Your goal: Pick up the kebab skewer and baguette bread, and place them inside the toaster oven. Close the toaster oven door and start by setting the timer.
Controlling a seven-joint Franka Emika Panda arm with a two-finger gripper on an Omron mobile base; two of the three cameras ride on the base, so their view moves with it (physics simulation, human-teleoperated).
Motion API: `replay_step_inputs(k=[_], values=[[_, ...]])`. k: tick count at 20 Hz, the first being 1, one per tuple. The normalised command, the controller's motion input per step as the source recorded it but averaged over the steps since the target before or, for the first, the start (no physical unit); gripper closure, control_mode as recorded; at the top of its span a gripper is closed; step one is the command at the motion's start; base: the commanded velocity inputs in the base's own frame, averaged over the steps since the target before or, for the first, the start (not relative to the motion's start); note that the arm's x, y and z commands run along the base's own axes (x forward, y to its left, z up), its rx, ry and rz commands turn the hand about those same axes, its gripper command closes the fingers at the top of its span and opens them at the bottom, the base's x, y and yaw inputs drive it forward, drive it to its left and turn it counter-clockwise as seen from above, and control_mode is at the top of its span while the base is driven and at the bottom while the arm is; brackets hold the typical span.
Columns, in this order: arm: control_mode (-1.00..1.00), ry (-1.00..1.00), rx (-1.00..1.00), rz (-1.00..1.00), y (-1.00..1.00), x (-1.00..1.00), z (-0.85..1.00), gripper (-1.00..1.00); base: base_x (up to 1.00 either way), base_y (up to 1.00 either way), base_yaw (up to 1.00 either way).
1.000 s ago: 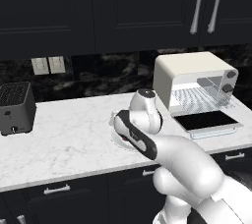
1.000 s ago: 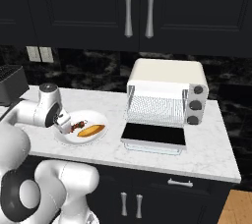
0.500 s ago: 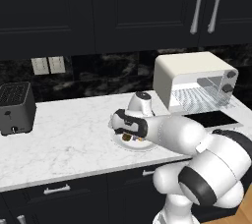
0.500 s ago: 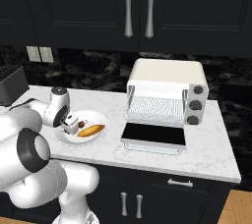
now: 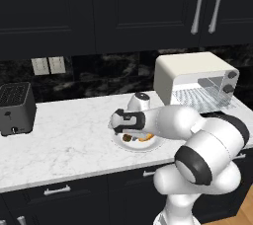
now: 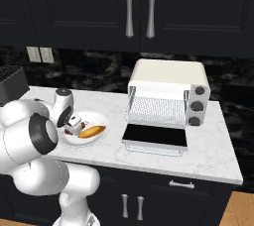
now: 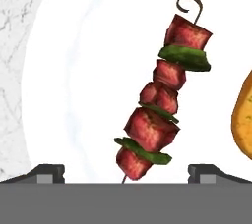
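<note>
Marble counter (image 6: pixel 208 158): plate (image 6: pixel 101 119), toaster oven (image 6: pixel 168 79), black toaster (image 5: pixel 16 108).

On the surface (image 6: pixel 208 150) a plate (image 6: pixel 101 119) sits left of the toaster oven (image 6: pixel 168 91), apart from it. The kebab skewer (image 7: pixel 160 115) and the baguette bread (image 6: pixel 92 131) lie side by side on the plate, not touching; in the hand view the bread is to the skewer's right. The hand (image 6: pixel 73 124) hangs just over the plate's left part, above the skewer. The toaster oven door (image 6: pixel 155 137) lies folded down flat in front of the oven. A slot toaster (image 5: pixel 16 108) stands far left, well apart. Cabinets (image 5: pixel 123 7) hang above, behind everything.
</note>
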Motion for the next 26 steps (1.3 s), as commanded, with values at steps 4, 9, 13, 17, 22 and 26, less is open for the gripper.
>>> replay_step_inputs(k=[4, 9, 13, 17, 22, 26], values=[[-1.0, 0.0, 0.0, 0.0, 0.0, 0.1, -0.16, -1.0, 0.0, 0.0, 0.0], [-1.0, 0.0, 0.0, 0.0, 0.0, 0.14, -0.06, -1.0, 0.0, 0.0, 0.0], [-1.0, 0.01, 0.0, 0.0, 0.0, 0.02, -0.09, -1.0, 0.0, 0.0, 0.0], [-1.0, 0.01, 0.0, 0.0, 0.0, 0.01, -0.07, -1.0, 0.0, 0.0, 0.0], [-1.0, 0.0, 0.0, 0.0, 0.0, 0.0, -0.02, 1.0, 0.0, 0.0, 0.0], [-1.0, 0.0, 0.0, 0.0, 0.0, 0.0, -0.05, 1.0, 0.0, 0.0, 0.0]])
